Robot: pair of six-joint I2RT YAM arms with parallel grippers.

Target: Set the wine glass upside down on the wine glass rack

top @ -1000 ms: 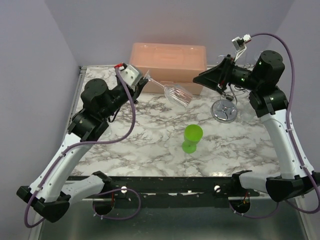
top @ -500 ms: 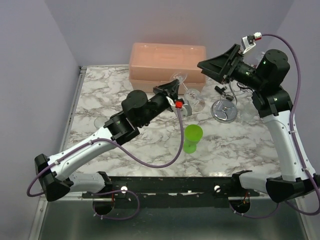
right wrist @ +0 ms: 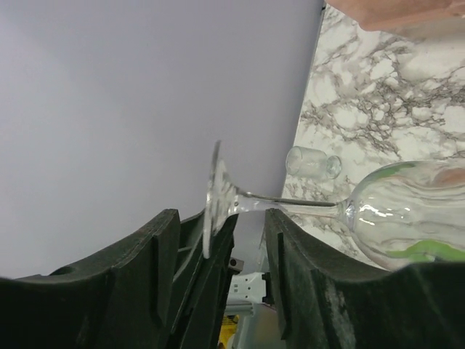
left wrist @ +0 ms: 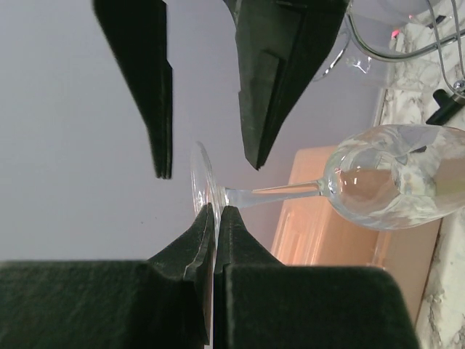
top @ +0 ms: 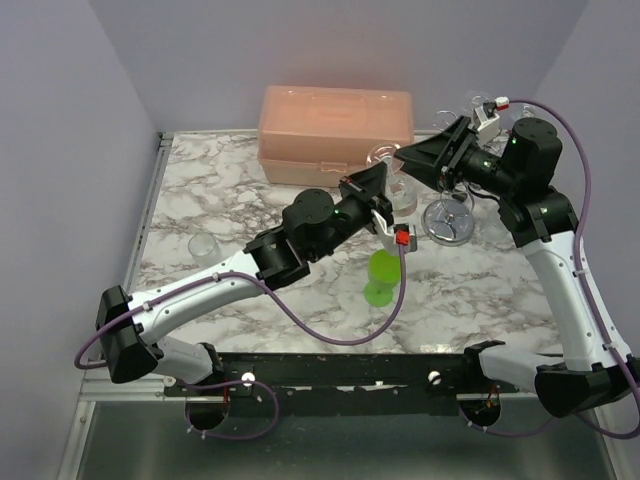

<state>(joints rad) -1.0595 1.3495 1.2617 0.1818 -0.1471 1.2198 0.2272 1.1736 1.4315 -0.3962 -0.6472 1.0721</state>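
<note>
Cup: a green cup [top: 384, 272] stands on the marble table [top: 480, 290], near the middle and closest to the arm bases.
Small glass: a short clear glass [top: 203, 245] sits on the table's left side, well apart from everything else.
Left arm: it reaches from the near left corner across to the middle of the table, passing above the cup.
Left gripper [left wrist: 216, 211]: its jaws are pressed together on the rim of the wine glass's foot, and it alone carries the glass.
Wine glass [left wrist: 385, 182]: it is clear and empty, held in the air and roughly upside down. The flat foot is at the grippers and the stem runs down to the bowl. It hangs beyond the cup, in front of the box and just left of the rack. It is not on the rack.
Right gripper [right wrist: 221, 218]: its jaws are spread, one finger on each side of the glass's foot and of the left gripper's tips. There is a visible gap on both sides, so it holds nothing.
Rack [top: 447, 222]: its round shiny base rests on the table at the right rear, under the right arm's wrist. Curled wire loops show above the bowl in the left wrist view. I cannot tell whether the glass touches them.
Box: a pale orange lidded box [top: 335, 120] lies along the back edge by the wall.
</note>
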